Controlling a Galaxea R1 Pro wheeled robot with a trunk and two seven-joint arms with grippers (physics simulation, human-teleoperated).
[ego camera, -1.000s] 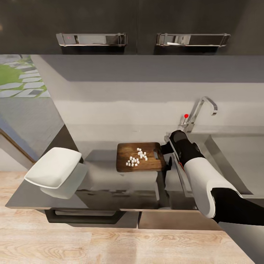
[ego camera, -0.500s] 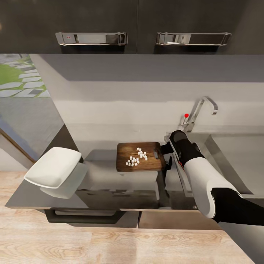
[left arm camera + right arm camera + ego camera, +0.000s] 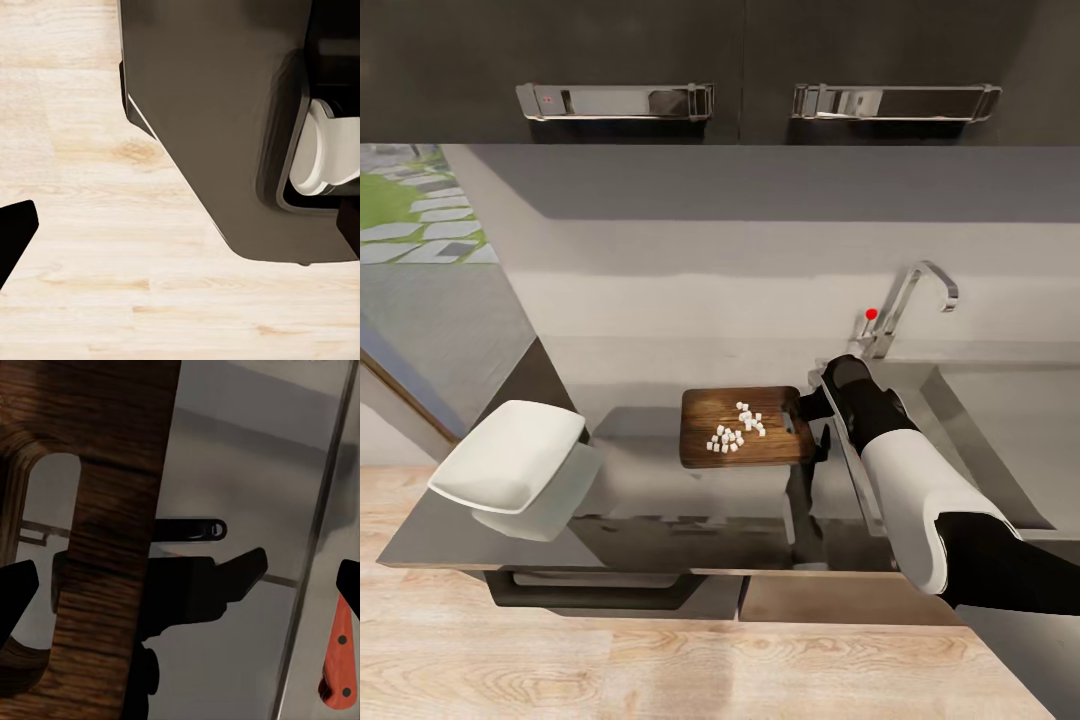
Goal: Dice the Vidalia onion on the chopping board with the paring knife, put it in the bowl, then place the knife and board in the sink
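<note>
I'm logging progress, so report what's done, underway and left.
Done: diced onion lies in white cubes on the chopping board. Underway: the right gripper is at the board's slotted end; the paring knife lies nearby. Left: cubes into the bowl, then knife and board into the sink.

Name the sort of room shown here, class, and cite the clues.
Most likely a kitchen: a steel sink with a chrome tap, a chopping board holding diced onion, and dark upper cabinets.

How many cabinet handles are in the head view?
3: one handle on the upper cabinet above the bowl and board, another above the tap, and a dark one below the countertop's front edge.
</note>
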